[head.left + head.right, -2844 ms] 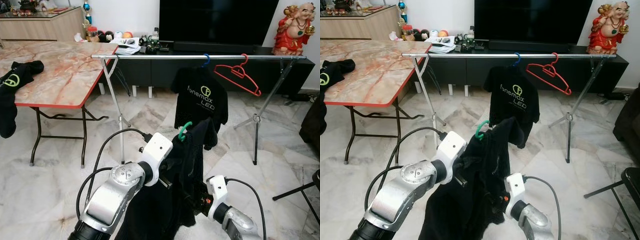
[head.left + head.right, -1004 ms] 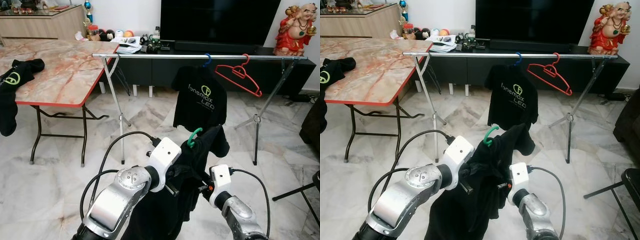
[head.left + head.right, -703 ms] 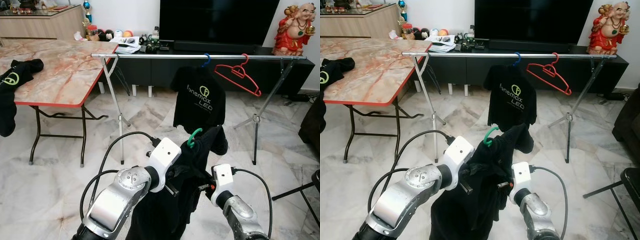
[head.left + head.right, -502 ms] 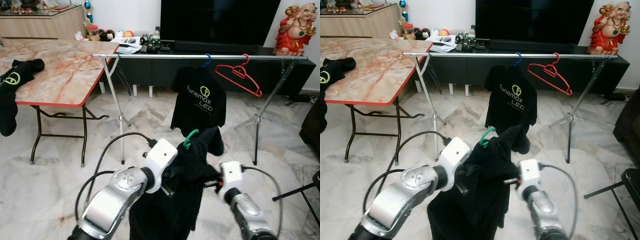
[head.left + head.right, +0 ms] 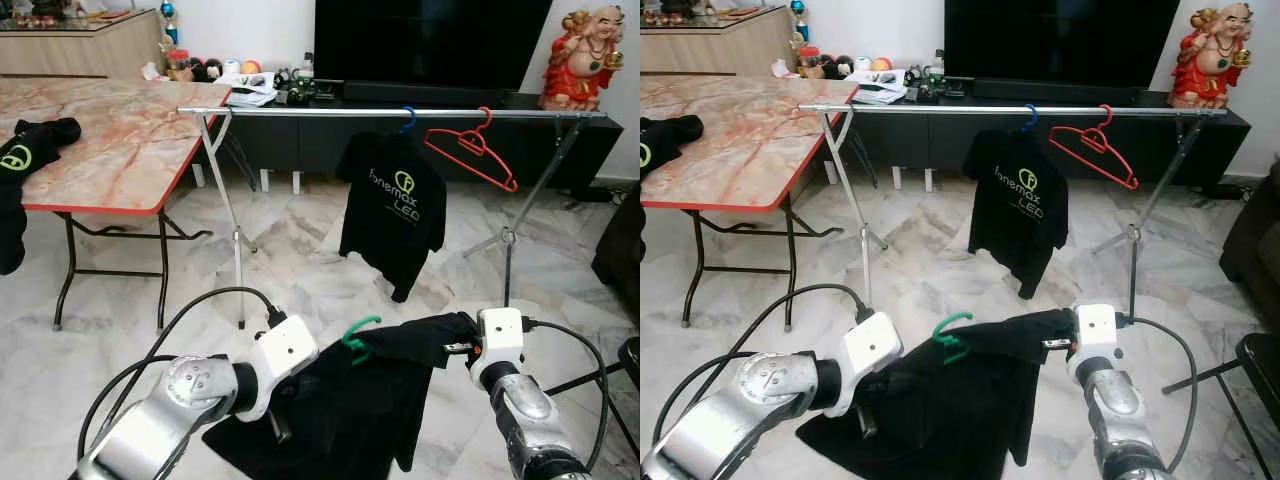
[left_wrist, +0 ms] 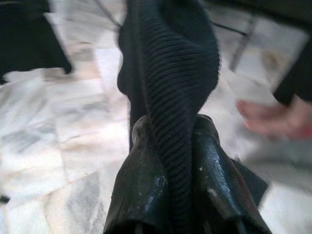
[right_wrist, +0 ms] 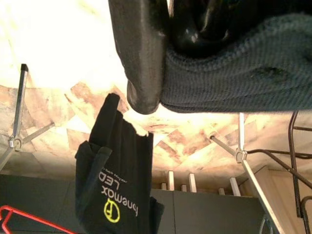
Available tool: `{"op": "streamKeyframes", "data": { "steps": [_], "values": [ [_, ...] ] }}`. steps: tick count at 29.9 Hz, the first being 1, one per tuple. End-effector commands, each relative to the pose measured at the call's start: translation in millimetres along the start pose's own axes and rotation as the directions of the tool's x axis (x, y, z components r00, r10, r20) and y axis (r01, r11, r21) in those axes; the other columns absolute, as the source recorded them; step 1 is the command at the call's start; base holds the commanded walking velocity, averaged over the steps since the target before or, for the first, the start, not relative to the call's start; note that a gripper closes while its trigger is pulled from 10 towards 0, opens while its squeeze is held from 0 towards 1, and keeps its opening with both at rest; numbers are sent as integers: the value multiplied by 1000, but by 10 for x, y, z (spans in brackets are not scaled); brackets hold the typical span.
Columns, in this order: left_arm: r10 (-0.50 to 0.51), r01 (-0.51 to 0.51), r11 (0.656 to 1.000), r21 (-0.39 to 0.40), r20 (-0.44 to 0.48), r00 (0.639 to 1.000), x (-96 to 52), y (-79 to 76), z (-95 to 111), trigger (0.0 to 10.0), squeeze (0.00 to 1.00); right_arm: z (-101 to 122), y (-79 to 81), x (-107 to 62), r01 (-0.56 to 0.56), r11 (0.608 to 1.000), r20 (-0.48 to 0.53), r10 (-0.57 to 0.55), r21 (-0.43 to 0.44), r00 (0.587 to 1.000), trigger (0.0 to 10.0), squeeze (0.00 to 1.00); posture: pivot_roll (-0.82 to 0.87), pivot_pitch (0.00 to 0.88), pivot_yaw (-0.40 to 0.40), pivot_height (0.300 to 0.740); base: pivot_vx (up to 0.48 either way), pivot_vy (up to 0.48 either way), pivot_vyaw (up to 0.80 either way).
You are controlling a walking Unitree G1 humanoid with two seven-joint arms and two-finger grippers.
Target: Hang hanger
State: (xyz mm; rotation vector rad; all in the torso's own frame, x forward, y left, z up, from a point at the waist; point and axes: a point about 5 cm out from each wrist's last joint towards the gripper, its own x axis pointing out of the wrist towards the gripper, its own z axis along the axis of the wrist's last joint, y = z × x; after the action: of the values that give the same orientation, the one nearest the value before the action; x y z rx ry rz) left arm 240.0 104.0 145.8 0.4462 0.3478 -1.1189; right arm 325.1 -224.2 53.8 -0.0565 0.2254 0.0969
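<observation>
A black shirt point(image 5: 350, 415) on a green hanger point(image 5: 358, 335) hangs spread between my two arms, low over the marble floor. My left gripper point(image 6: 170, 127) is shut on a fold of the shirt's fabric, its fingers hidden under the cloth in the eye views. My right gripper point(image 5: 453, 347) is shut on the shirt's other shoulder, with one finger point(image 7: 144, 58) pressed against the cloth. Beyond stands the silver clothes rail point(image 5: 300, 112). It carries a black printed shirt point(image 5: 395, 205) on a blue hanger and a bare red hanger point(image 5: 470, 150).
A marble-topped table with a red edge point(image 5: 110, 160) stands at the left with another black shirt point(image 5: 25, 150) draped over it. A dark TV cabinet point(image 5: 300, 140) and a red statue point(image 5: 580, 60) are behind the rail. A black stand point(image 5: 600, 380) is at the right.
The left arm has dropped and both arms have spread apart, the right gripper moving out to the right. The shirt, bunched up high before, is now stretched wide and lower, and the green hook has come down with it.
</observation>
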Motion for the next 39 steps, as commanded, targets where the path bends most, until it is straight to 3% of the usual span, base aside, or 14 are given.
{"op": "streamKeyframes", "data": {
  "steps": [1,6,7,8,10,15,22,23,26,28,29,32,36,39],
  "values": [
    [-44,46,998,34,-53,998,-136,2,-60,10000,0,78,-252,-30,125,992,10,-125,19,992,0,0,150,0,-51,740,0,0,0],
    [-126,133,989,64,-93,988,-236,-53,-139,10000,0,86,-257,-23,128,992,6,-128,14,992,0,0,144,0,-54,740,0,0,0],
    [-145,149,987,66,-71,987,-258,-65,-128,10000,0,83,-259,-23,128,992,2,-128,11,992,0,0,144,0,-54,740,0,0,0],
    [-230,228,973,40,62,971,-376,-123,-20,10000,0,66,-272,-28,131,991,-18,-131,-1,991,0,0,146,0,-60,740,0,0,0],
    [-241,238,970,38,80,967,-394,-130,-5,10000,0,63,-274,-29,131,991,-21,-131,-2,991,0,0,146,0,-60,740,0,0,0],
    [-266,258,964,64,233,935,-552,-98,168,10000,0,-1,-266,-46,130,991,-57,-131,-17,990,0,0,147,0,-67,740,0,0,0],
    [-302,297,952,72,371,878,-558,-124,336,10000,0,-48,-167,-33,102,995,-69,-103,-10,992,0,0,145,0,-66,740,0,0,0],
    [-285,272,959,83,287,914,-500,-110,276,10000,0,-42,-136,-22,90,996,-64,-90,-12,994,0,0,145,0,-66,740,0,0,0],
    [-251,236,965,118,132,959,-414,-78,89,10000,0,-7,-94,4,70,997,-49,-70,-14,996,0,0,144,0,-65,740,0,0,0],
    [-267,256,961,100,117,957,-412,-96,44,10000,0,16,-89,15,67,998,-42,-67,-15,997,0,0,141,0,-64,740,0,0,0],
    [-283,282,951,124,-8,959,-401,-127,-74,10000,0,56,-107,27,71,997,-30,-71,-16,997,0,0,139,0,-63,740,0,0,0],
    [-210,260,942,213,-231,950,-365,-68,-307,10000,0,159,-132,61,66,998,0,-66,-24,998,0,0,142,0,-64,740,0,0,0],
    [-206,247,947,207,-199,958,-346,-56,-282,10000,0,217,-143,79,65,997,17,-64,-31,998,0,0,139,0,-63,740,0,0,0],
    [-204,270,926,263,-252,946,-352,-68,-265,10000,0,282,-182,93,75,997,32,-74,-31,997,0,0,136,0,-63,740,0,0,0]
  ]
}}
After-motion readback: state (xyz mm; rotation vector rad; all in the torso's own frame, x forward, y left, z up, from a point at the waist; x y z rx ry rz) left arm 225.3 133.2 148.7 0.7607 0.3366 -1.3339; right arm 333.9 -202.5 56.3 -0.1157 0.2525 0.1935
